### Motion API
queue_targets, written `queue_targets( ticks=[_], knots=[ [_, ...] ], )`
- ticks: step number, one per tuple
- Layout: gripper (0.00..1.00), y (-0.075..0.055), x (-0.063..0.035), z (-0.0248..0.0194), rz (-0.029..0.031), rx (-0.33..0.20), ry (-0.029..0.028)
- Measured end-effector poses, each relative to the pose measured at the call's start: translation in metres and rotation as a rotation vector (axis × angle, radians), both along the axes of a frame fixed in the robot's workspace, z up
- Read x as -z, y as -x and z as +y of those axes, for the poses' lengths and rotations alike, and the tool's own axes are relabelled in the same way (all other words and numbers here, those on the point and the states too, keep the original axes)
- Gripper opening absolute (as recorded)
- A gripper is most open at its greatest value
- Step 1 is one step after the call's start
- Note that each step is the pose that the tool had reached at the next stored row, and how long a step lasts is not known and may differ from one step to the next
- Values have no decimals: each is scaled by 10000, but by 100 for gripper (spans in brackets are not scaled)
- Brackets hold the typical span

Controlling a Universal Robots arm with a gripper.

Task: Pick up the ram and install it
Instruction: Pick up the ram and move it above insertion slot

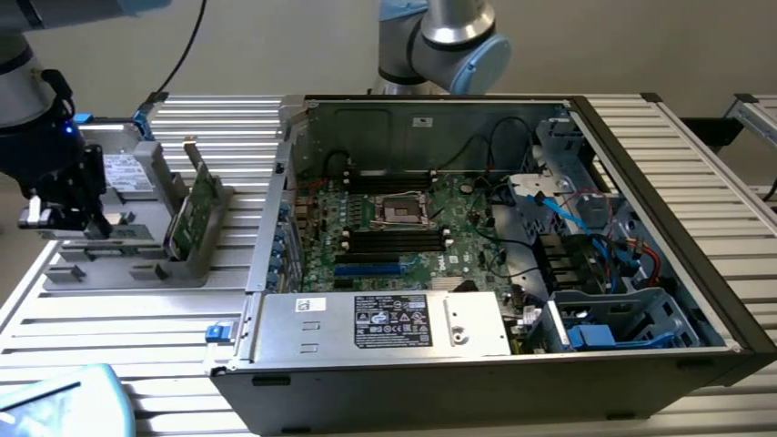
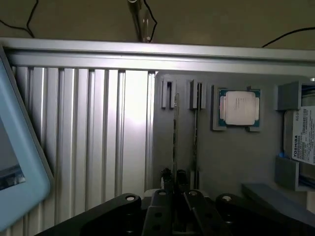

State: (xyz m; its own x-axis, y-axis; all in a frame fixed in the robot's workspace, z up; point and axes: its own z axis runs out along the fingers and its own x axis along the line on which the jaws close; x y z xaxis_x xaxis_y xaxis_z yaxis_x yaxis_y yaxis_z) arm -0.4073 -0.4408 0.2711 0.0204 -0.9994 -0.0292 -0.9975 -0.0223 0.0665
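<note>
From my station I see the gripper (image 2: 174, 183) hanging low over the grey fixture tray (image 2: 221, 162). The tray lies on the ribbed aluminium table (image 2: 88, 137), to the exterior view's left of the open computer case (image 1: 686, 218). The ram (image 2: 174, 137) is held in the gripper on its long edge, above that tray, so the wrist camera meets it edge-on — a very thin, straight strip, faintly green-gold, with its flat faces upright. Its long axis lies level and runs straight away from the gripper toward the table's edge rail (image 2: 157, 51), and its far end hangs near a small grey slotted post (image 2: 168, 94). The gripper is right at the near end of the stick, clamped on it. A second thin dark strip (image 2: 195, 140) runs parallel just beside the ram. Near them, in a square recess of the same matte tray, lies a CPU (image 2: 238, 108) with a dull metal lid and a green rim. Beyond that is a hard drive (image 2: 301, 135) with a white Toshiba label. A pale-blue, round-cornered screen frame (image 2: 22, 167) rests on the table's ribs. In the exterior view a wider green expansion card (image 1: 195, 214) stands upright in the tray, between the gripper and the case. Inside the case the green motherboard (image 1: 419, 228) carries long black memory slots (image 1: 395, 241).
</note>
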Motion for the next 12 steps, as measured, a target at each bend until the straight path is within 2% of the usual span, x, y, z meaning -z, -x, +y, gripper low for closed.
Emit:
queue_targets(
  ticks=[5, 12],
  knots=[
    [14, -128, -50, 0, 4, 1, 0],
    [14, -365, -230, 0, 49, 1, 0]
  ],
)
